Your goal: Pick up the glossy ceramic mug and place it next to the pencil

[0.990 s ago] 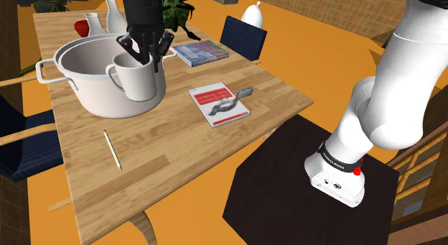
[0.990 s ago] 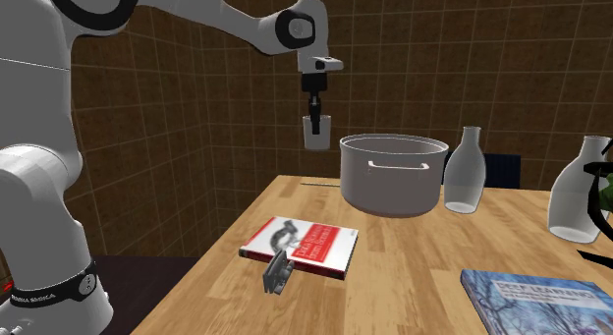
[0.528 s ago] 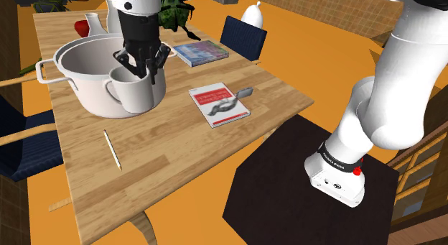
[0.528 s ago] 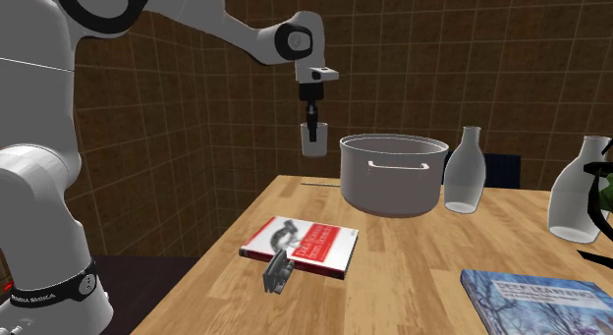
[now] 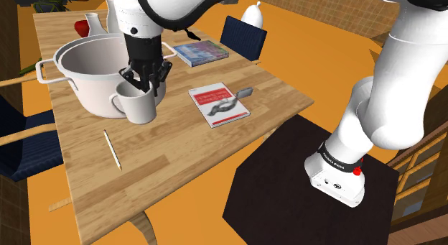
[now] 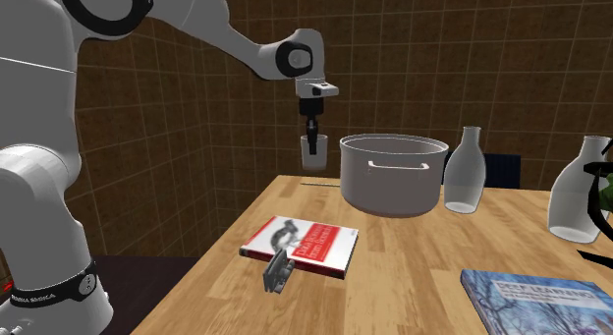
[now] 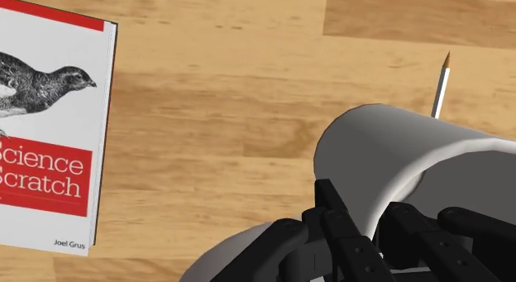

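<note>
A glossy white mug (image 5: 138, 105) hangs in the air in front of the big pot, above the wooden table (image 5: 179, 150). My gripper (image 5: 146, 82) is shut on the mug's rim from above. In the wrist view the black fingers (image 7: 343, 239) clasp the wall of the mug (image 7: 397, 156), one inside and one outside. The pencil (image 5: 112, 149) lies flat on the table a short way from the mug, toward the shoulder view's lower left; past the mug the pencil (image 7: 441, 84) shows again. From the second exterior view the mug (image 6: 313, 154) hangs under the gripper (image 6: 312, 141), well above the tabletop.
A large white pot (image 5: 79, 93) stands just behind the mug. A red-and-white book (image 5: 220, 105) with a grey tool (image 5: 238, 97) on it lies toward the shoulder view's right. A blue book (image 5: 199, 52), white bottles (image 6: 463, 171) and a red apple (image 5: 81, 26) sit at the back.
The gripper has carried the mug down and away from the pot, toward the pencil. The grip has stayed shut on the rim.
</note>
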